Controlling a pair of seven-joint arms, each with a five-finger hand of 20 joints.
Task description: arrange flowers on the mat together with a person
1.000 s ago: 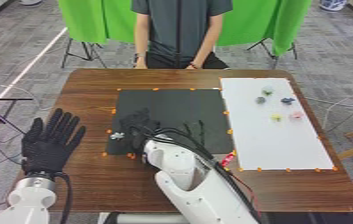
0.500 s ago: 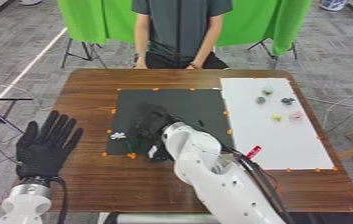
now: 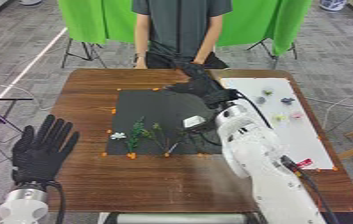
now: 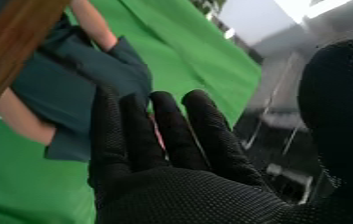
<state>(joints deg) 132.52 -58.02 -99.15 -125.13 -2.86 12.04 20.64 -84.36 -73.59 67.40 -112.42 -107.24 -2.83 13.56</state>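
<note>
My right hand (image 3: 199, 86) is over the black mat's (image 3: 174, 102) far right part and the table's far edge, open and holding nothing. In the right wrist view the right hand (image 4: 177, 187) has straight fingers and the thumb spread away. On the mat's near left part lie a white flower (image 3: 117, 135), a green stem (image 3: 136, 134) and thin branching stems (image 3: 157, 135). The white sheet (image 3: 270, 142) carries small flower heads: yellow (image 3: 280, 117), pink (image 3: 296, 115), dark blue (image 3: 287, 100) and pale green (image 3: 267, 92). My left hand (image 3: 41, 152) is open, palm up, by the table's left edge.
The brown table (image 3: 146, 187) has orange markers along the mat and sheet edges. Beyond its far edge a person sits with both arms lowered, close to my right hand. My right forearm crosses the sheet's near left side.
My right hand has moved from the mat's left part to the far right, uncovering the stems. The left hand has drifted slightly nearer the bottom of the head view.
</note>
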